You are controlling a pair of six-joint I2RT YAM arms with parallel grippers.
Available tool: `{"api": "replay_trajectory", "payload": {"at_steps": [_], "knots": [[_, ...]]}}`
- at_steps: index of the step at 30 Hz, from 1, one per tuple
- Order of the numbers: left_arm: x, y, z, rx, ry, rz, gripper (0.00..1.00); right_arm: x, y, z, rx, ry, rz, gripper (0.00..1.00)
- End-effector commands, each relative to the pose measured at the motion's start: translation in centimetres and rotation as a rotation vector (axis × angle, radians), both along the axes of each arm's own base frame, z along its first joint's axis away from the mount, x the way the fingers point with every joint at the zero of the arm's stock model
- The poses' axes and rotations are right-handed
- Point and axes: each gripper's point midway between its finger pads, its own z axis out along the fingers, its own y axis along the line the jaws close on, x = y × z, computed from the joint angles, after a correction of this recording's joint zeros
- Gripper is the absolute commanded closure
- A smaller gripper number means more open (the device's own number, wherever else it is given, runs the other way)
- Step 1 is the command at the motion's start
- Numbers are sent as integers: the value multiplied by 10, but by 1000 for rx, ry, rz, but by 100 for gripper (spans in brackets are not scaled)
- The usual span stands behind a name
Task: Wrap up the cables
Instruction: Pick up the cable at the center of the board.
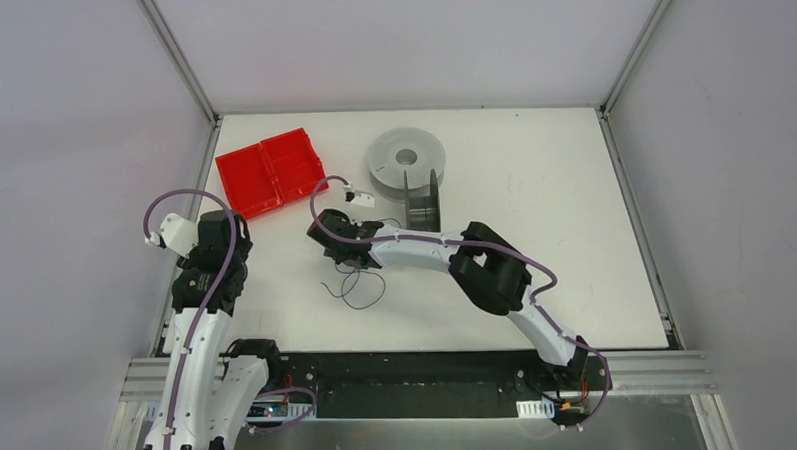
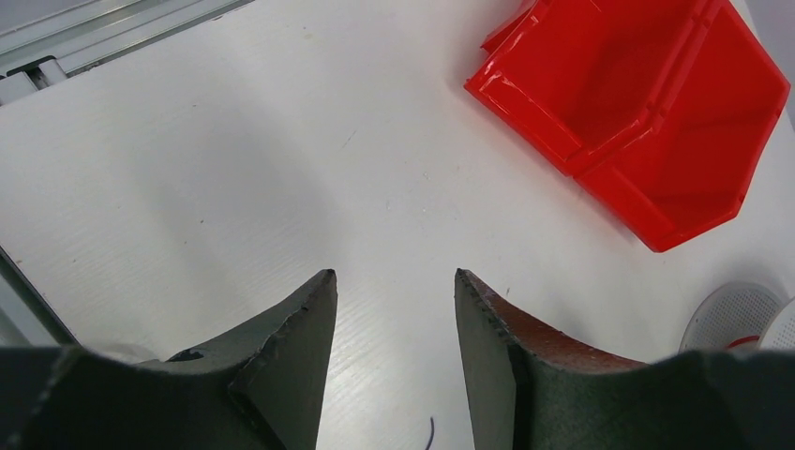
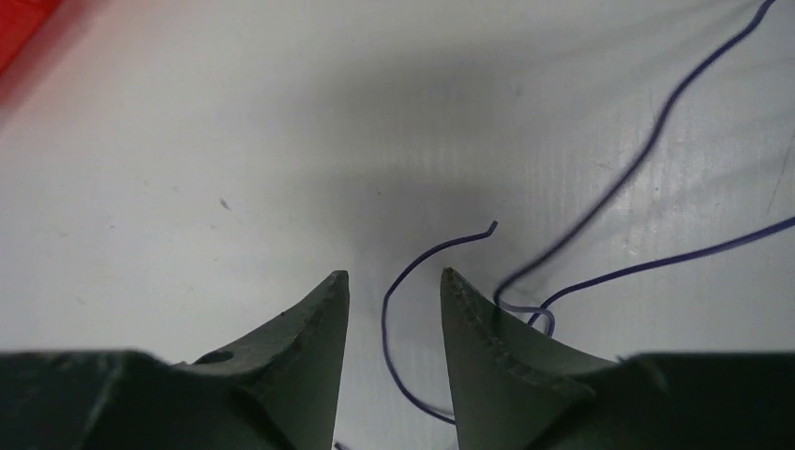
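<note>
Hovering over thin, near-black curling cables (image 3: 384, 319) lying loose toward the white table's (image 1: 575, 229) near edge, the right gripper (image 3: 394, 274) straddles one strand, jaws parted; the left gripper (image 2: 394, 272), jaws wide and empty, faces a red plastic bin (image 2: 656, 112).

No writing, label, brand or number can be read in any view. The red bins (image 1: 271, 172), grey spools (image 1: 384, 165) and white counter (image 1: 534, 200) show plain surfaces only.
</note>
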Motion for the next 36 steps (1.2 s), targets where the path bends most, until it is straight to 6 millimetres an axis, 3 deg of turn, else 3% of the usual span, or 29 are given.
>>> {"api": "replay_trajectory", "payload": {"at_steps": [1, 4, 8, 9, 13, 15, 18, 22, 24, 26, 30, 33, 36], "knots": [[-4, 6, 11, 15, -21, 37, 52, 8, 6, -1, 36, -2, -60, 57], [-4, 5, 10, 10, -20, 35, 52, 10, 11, -6, 44, 0, -40, 60], [-3, 4, 9, 4, -18, 29, 52, 13, 17, -4, 60, -23, 11, 93], [-2, 4, 9, 4, -17, 27, 52, 14, 18, 2, 72, -39, 26, 100], [1, 0, 12, -1, -19, -1, 52, 10, 15, 38, 137, -123, 147, 100], [6, -7, 14, -7, -19, -62, 52, 9, 10, 71, 179, -180, 208, 100], [32, -47, 26, -27, -67, -370, 50, 2, -6, 123, 215, -252, 305, 100], [44, -158, 57, -230, -277, -1010, 49, -12, -33, 186, 285, -311, 409, 100], [39, -193, 79, -333, -389, -1194, 48, -23, -43, 214, 333, -329, 467, 100], [33, -211, 96, -390, -469, -1288, 46, -41, -45, 231, 382, -320, 576, 100], [28, -214, 117, -319, -547, -1354, 42, -86, -57, 262, 442, -309, 844, 100], [23, -219, 133, -279, -580, -1421, 39, -118, -81, 262, 376, -249, 1020, 100], [20, -231, 146, -313, -582, -1499, 38, -128, -108, 272, 349, -255, 1096, 100]]}}
